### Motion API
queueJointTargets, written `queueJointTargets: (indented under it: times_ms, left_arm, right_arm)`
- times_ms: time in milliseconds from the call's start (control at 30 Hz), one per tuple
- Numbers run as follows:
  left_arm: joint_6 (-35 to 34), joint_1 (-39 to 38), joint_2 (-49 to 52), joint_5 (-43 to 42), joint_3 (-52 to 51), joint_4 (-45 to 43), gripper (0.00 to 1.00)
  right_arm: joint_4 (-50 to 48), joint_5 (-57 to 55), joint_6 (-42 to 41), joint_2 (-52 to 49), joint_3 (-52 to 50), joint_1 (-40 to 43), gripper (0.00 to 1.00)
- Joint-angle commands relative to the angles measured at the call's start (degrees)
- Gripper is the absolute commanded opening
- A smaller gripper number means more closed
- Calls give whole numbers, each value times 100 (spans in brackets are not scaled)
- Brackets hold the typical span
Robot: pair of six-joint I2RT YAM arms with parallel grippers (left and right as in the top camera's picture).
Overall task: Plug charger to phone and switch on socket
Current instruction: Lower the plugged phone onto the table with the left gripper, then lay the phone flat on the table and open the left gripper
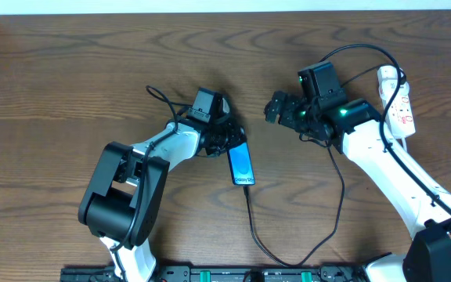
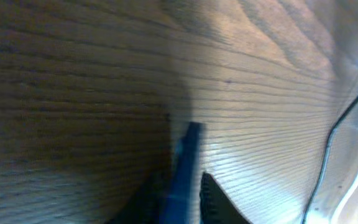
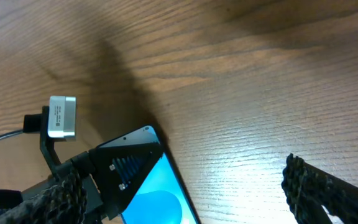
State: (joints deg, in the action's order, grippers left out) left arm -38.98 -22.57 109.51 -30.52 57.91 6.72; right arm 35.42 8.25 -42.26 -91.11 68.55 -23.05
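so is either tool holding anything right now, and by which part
The left tool brackets the phone at its end away from the charger; a firm grip cannot be told. The right tool is open, empty.

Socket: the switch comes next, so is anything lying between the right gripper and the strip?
No loose object shows on the table between them. The open right gripper points away from the socket, so its own arm lies in between, and a black cable arcs over toward the strip.
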Motion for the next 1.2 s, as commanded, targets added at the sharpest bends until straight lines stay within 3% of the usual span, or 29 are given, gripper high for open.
queueJointTargets:
  times_ms: [0, 1167]
  left_arm:
    - [11, -28, 199, 127, -7, 74, 26]
    - [188, -15, 199, 170, -7, 527, 38]
  right_arm:
    - [37, -66, 81, 87, 33, 9, 99]
    - [190, -129, 81, 87, 33, 9, 99]
